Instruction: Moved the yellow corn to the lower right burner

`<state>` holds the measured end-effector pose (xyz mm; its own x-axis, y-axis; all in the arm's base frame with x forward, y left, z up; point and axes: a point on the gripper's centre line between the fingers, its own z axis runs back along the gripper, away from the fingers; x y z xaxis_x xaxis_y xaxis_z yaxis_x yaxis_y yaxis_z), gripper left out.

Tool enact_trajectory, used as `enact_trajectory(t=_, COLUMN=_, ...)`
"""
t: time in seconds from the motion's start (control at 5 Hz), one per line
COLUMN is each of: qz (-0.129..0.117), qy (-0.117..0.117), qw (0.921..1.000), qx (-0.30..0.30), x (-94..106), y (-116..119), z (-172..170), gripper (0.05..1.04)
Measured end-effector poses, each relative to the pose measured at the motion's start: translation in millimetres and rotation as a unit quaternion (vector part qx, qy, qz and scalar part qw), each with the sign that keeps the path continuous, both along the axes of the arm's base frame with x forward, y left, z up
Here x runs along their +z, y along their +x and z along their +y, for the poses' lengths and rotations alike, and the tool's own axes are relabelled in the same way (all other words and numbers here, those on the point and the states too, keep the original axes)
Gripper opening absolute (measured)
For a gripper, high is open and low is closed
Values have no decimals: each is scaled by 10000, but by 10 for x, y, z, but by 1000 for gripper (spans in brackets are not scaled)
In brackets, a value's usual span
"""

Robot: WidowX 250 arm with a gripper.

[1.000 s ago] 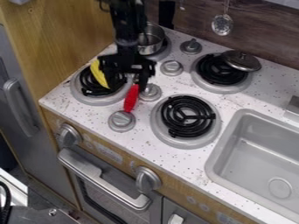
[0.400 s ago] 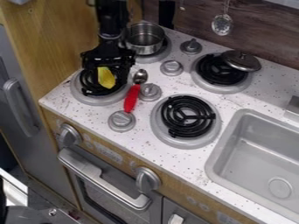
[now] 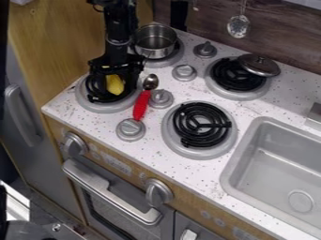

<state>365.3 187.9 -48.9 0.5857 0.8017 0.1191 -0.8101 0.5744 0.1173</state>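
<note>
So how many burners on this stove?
4. Lower left burner, with the yellow corn over it; upper left burner, under the pot; upper right burner, lid at its edge; lower right burner, coil bare.

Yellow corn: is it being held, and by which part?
Cannot be told: the gripper covers the far end of the yellow corn over the near-left burner, hiding any hold.

toy kitchen, stove burners [image 3: 200,124], sink [image 3: 282,164], oven handle [image 3: 110,190]
</note>
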Motion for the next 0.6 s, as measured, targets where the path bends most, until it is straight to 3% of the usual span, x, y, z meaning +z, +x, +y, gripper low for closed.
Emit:
enact_trajectory(t=0.2, qz=-1, qy=28, qw=9999, qx=97, x=-8, y=-3, z=9, gripper=689)
enact_trajectory(t=0.4, qz=79, qy=37, qw=9999, qx=70, x=-6, y=-26, z=12, gripper=610)
enact_trajectory(t=0.6, qz=195, qy=67, qw=9996, qx=-172, x=-9, y=-31, z=-42, gripper=610)
